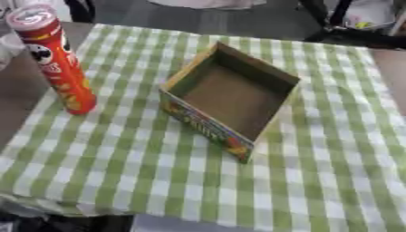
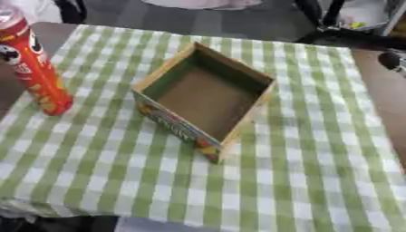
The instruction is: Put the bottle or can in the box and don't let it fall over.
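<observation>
A tall red crisp can (image 1: 54,59) with a pale lid stands upright at the left edge of the green-and-white checked cloth (image 1: 119,154). To its right, near the middle of the cloth, sits an open cardboard box (image 1: 273,120) turned cornerwise, with colourful print on its near wall and a bare brown floor with nothing in it. A gap of cloth separates can and box. Only the tip of my right hand shows, at the right edge of the right eye's view.
The cloth covers a brown table (image 1: 20,95) whose bare top shows at the left and right. Dark chair legs (image 1: 349,27) stand on the floor beyond the far edge. The small dark shape (image 2: 393,60) at the right edge is the tip of my right hand.
</observation>
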{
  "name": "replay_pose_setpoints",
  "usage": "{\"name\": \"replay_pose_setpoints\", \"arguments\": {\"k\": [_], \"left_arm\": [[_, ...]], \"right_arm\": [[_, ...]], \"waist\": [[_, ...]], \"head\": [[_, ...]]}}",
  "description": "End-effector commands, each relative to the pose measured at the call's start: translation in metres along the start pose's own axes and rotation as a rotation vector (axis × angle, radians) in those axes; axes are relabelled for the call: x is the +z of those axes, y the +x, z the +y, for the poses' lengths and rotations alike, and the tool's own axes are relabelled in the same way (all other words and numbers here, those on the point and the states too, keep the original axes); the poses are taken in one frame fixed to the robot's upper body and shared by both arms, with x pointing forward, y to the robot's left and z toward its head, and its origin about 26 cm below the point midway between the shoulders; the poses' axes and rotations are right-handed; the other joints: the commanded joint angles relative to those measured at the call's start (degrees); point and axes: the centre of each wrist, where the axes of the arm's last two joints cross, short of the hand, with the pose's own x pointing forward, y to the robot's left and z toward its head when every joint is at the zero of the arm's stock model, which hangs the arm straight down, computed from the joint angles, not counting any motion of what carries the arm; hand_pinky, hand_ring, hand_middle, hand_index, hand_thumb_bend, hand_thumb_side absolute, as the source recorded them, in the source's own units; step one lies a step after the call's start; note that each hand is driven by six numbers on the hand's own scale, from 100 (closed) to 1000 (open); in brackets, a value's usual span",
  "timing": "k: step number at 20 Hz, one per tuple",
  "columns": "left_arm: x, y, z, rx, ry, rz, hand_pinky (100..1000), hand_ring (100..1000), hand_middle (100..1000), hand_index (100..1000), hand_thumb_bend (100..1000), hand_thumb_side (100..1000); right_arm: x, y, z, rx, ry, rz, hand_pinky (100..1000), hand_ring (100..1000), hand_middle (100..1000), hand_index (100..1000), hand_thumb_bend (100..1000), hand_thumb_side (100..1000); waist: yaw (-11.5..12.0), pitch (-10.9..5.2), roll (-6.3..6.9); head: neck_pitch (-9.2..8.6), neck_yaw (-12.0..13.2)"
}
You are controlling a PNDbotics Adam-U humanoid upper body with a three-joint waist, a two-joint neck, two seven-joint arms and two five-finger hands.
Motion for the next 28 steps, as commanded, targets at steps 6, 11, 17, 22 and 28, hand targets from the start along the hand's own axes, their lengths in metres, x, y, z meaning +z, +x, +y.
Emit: {"name": "replay_pose_setpoints", "arguments": {"k": [6,11,17,22,28], "left_arm": [[-0.017,0.017,0.005,-0.021,-0.021,-0.048,913,801,802,828,785,316],[-0.022,0.025,0.003,-0.021,-0.028,-0.072,913,801,802,828,785,318],[-0.027,0.033,-0.001,-0.016,-0.04,-0.089,915,802,803,829,785,318],[-0.032,0.035,-0.003,-0.016,-0.04,-0.09,918,803,805,831,789,315],[-0.038,0.036,-0.006,-0.024,-0.046,-0.084,920,805,809,833,789,315]], "right_arm": [[-0.008,0.013,-0.007,0.002,-0.009,-0.043,605,872,916,803,849,245],[-0.01,0.016,-0.008,0.001,-0.013,-0.055,605,871,915,802,853,249],[-0.012,0.018,-0.008,-0.003,-0.015,-0.065,604,871,916,802,858,252],[-0.013,0.018,-0.007,-0.006,-0.016,-0.065,603,869,915,801,858,253],[-0.013,0.018,-0.006,-0.01,-0.014,-0.066,603,868,915,801,857,252]], "waist": [[-0.28,0.36,-0.25],[-0.45,1.29,-0.53],[-0.75,2.35,-0.88],[-0.83,2.68,-1.11],[-0.67,2.64,-1.29]], "head": [[-0.46,0.32],[-2.52,-0.2],[-4.36,-0.48],[-4.91,0.13],[-5.14,1.12]]}}
